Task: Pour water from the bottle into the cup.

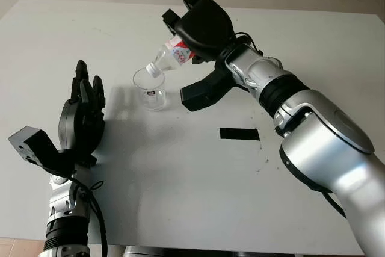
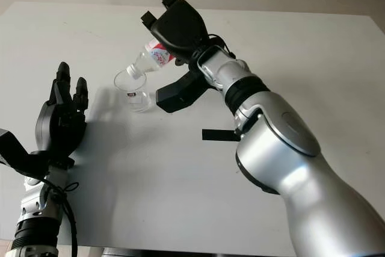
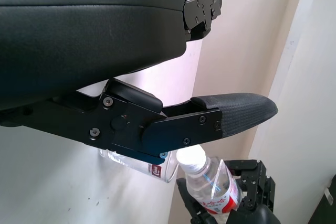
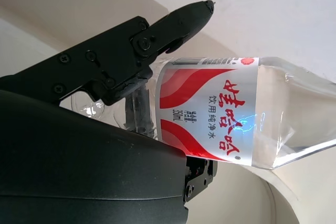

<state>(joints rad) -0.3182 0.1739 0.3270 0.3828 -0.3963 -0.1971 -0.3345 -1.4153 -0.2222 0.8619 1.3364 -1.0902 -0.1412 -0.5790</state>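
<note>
My right hand [image 1: 200, 27] is shut on a clear water bottle [image 1: 172, 56] with a red and white label, held above the table and tipped steeply to the left. The bottle's white-topped neck [image 1: 154, 70] points down at the rim of a clear cup [image 1: 150, 89] that stands upright on the white table. No stream of water shows. The bottle's label [image 4: 226, 114] is near in the right wrist view. In the left wrist view the bottle [image 3: 212, 186] and the cup [image 3: 153, 167] sit beyond my left hand's fingers. My left hand [image 1: 84, 108] is open, to the left of the cup and apart from it.
A black strip of tape [image 1: 239, 134] lies on the white table [image 1: 180, 173] to the right of the cup, under my right forearm. The table's near edge [image 1: 198, 250] runs along the bottom.
</note>
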